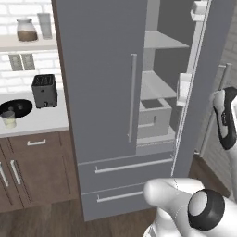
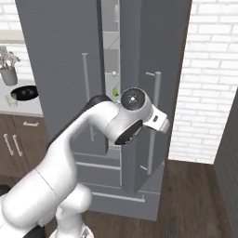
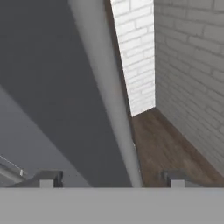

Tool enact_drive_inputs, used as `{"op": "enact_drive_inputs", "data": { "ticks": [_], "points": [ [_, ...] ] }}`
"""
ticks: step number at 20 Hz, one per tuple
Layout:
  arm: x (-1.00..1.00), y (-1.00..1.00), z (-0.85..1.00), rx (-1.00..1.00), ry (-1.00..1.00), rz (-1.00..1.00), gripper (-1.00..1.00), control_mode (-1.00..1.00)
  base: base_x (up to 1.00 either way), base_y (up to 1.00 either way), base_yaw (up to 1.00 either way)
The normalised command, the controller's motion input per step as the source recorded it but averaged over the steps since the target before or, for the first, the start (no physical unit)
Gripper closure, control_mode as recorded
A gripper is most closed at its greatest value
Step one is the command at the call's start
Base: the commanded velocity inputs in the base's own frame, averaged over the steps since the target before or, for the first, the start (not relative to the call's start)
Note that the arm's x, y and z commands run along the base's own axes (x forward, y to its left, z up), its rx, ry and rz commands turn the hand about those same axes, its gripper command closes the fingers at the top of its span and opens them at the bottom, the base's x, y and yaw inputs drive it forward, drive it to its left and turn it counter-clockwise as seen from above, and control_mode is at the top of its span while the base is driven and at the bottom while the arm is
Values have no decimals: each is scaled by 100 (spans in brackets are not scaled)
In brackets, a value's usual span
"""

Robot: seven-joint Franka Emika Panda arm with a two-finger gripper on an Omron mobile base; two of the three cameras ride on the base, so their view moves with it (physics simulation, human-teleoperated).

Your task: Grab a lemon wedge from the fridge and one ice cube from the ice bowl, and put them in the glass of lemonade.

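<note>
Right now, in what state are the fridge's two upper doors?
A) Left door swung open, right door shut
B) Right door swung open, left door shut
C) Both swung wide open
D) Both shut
B. In the left base view the fridge's right door stands swung out, baring the shelves and a drawer bin inside, while the left door lies flat and shut.

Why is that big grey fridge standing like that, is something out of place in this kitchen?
Only the fridge stands out: its right door is swung open, baring the shelves inside. The gripper is open beside that door's bar handle, gripping nothing. Nothing looks spilled, tipped or broken.
</note>
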Motion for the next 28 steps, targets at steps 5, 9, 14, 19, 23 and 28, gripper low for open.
{"op": "enact_drive_inputs", "data": {
  "ticks": [5,9,14,19,23,28],
  "points": [
    [-78,24,100,0,-16,2,-100,-100,0,0,0],
    [-27,88,79,-8,-1,0,-100,-100,0,0,0],
    [-2,100,69,-12,0,0,-100,-100,0,0,0],
    [23,95,45,-16,5,-6,-100,-100,0,0,0],
    [89,39,4,-30,24,-24,-100,-100,0,0,0],
    [100,-2,-22,-30,29,-35,-100,-100,0,0,0]
  ]
}}
